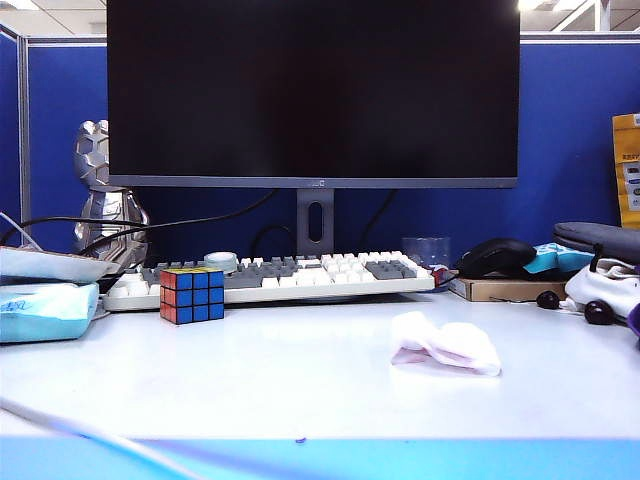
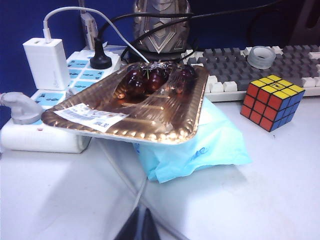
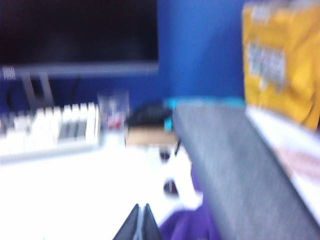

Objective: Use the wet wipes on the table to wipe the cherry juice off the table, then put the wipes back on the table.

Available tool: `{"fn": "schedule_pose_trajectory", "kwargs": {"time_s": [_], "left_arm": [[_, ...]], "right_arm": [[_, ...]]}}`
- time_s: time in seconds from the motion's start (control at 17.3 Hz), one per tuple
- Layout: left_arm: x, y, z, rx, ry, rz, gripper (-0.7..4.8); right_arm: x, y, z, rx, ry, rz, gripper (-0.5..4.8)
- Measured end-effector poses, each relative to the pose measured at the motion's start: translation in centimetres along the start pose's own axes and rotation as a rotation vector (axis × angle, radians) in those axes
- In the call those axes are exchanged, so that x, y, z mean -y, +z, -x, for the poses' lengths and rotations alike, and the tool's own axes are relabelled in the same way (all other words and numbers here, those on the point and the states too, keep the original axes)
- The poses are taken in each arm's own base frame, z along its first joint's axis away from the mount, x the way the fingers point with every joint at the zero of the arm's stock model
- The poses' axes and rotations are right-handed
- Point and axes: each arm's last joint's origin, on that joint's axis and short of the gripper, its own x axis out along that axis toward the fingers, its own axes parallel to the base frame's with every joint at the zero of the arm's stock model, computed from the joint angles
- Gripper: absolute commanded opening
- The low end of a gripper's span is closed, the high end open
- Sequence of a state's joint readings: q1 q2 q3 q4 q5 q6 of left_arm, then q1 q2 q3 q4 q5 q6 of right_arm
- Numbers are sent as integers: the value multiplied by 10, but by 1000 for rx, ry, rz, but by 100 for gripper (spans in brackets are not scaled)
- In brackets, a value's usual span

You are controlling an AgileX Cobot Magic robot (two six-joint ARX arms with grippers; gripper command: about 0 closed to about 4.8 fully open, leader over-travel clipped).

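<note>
**Both claws shut and holding nothing, wipe lying on the table**

The right gripper (image 3: 143,222) has its two dark fingers pressed together with nothing between them. Its picture is very blurry. Just past it is white table, a bit of purple cloth (image 3: 187,225) and a long grey pad (image 3: 235,165). Farther off stand a clear cup (image 3: 113,112), a black mouse (image 3: 150,114) on a brown box (image 3: 150,135), and a yellow packet (image 3: 280,55) against the blue wall.

The left gripper (image 2: 139,227) is closed too, with nothing in it. A white cable (image 2: 120,172) runs on the table right in front of it. Beyond that, a gold tray (image 2: 150,117) with dark cherries (image 2: 150,80) sits tilted on top of a pale blue packet (image 2: 200,147). Beside the tray is a white power strip (image 2: 45,135) with a white charger (image 2: 47,62). A colour cube (image 2: 272,101) stands near the keyboard (image 2: 250,67).

From the front, neither claw can be seen. The wet wipes (image 1: 445,345) lie in a crumpled white wad, a little pink, on the table (image 1: 280,380), on its right side, well apart from the cube and in front of the keyboard. A big dark monitor (image 1: 312,90) stands behind. One tiny purple speck of cherry juice (image 1: 300,438) shows near the blue front edge.
</note>
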State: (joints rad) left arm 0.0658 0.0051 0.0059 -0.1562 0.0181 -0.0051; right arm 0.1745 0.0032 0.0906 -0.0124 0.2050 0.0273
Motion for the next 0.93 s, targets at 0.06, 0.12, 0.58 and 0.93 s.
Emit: {"fn": "schedule_pose_trajectory", "kwargs": {"time_s": [0.06, 0.12, 0.58, 0.93], "left_arm": [[0, 0, 0, 0, 0, 0, -2], [0, 0, 0, 0, 0, 0, -2], [0, 0, 0, 0, 0, 0, -2], [0, 0, 0, 0, 0, 0, -2]], "right_arm": [[0, -9, -2, -26, 0, 3, -1], [0, -22, -3, -67, -2, 10, 0], [-4, -44, -1, -249, 161, 29, -1], [-3, -44, -1, -249, 151, 28, -1]]}}
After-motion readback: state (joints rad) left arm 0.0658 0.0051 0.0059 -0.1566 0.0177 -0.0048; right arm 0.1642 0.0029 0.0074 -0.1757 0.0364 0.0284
